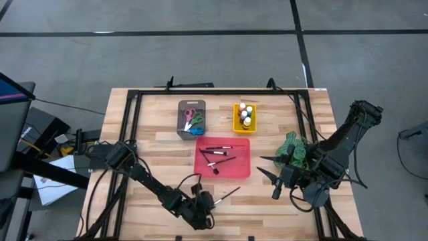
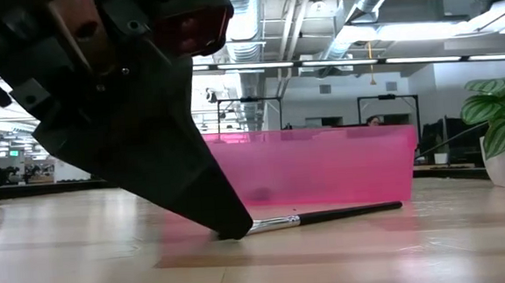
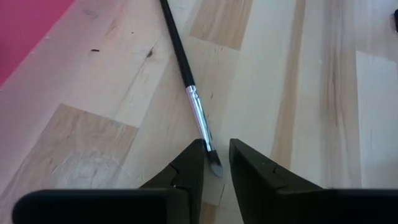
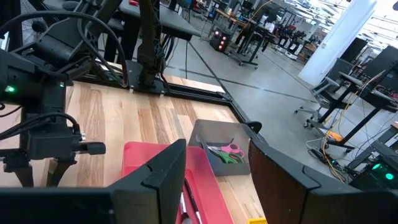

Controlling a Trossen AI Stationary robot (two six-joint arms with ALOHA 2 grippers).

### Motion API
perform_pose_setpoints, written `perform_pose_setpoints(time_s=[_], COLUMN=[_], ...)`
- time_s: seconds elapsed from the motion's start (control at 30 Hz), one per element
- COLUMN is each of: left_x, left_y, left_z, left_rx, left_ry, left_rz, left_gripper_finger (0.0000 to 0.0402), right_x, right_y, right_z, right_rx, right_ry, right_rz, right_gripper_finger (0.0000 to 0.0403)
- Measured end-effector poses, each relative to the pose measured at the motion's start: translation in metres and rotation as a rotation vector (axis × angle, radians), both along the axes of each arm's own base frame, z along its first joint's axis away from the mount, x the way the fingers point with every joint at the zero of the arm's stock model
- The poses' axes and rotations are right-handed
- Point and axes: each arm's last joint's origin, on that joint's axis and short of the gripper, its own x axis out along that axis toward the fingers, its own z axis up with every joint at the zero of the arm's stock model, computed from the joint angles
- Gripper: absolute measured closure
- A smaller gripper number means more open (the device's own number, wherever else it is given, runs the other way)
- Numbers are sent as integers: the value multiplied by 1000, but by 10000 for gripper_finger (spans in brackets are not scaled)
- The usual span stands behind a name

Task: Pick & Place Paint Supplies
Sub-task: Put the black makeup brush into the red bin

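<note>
On pale wood table (image 1: 154, 150), near front edge: left gripper (image 3: 215, 163) down at brush (image 3: 186, 81) tip, fingers narrowly parted around bristles, brush flat beside red tray (image 1: 241, 167). Right gripper (image 4: 217, 180) raised, open, empty. Beyond, workshop desks under ceiling ducts.

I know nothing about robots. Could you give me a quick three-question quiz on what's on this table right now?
1. True or false: the loose brush lies inside the red tray.
2. Which tray holds the scissors? A) red B) grey C) yellow
3. Fill in: the left gripper has its jaws on either side of the brush's ____ end.

Key: 1. False, it lies on the table beside the tray. 2. B, the grey tray. 3. Bristle. The right gripper waits open near the plant.
</note>
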Motion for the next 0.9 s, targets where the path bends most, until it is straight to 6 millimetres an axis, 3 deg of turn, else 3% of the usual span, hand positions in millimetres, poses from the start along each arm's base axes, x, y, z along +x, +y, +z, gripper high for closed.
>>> perform_pose_setpoints(time_s=[0.27, 0.63, 0.9], left_x=[-3, -3, -11], left_y=[0, 0, 3], left_z=[-2, -3, 12], left_rx=[-1, 3, 17], left_ry=[39, 51, 91], left_rz=[-17, -36, -57], left_gripper_finger=[395, 400, 401], right_x=[0, 0, 0], right_y=[0, 0, 0], right_z=[0, 0, 0], right_rx=[0, 1, 2], right_ry=[0, 0, -1], right_rz=[0, 0, 0], right_gripper_finger=[233, 233, 233])
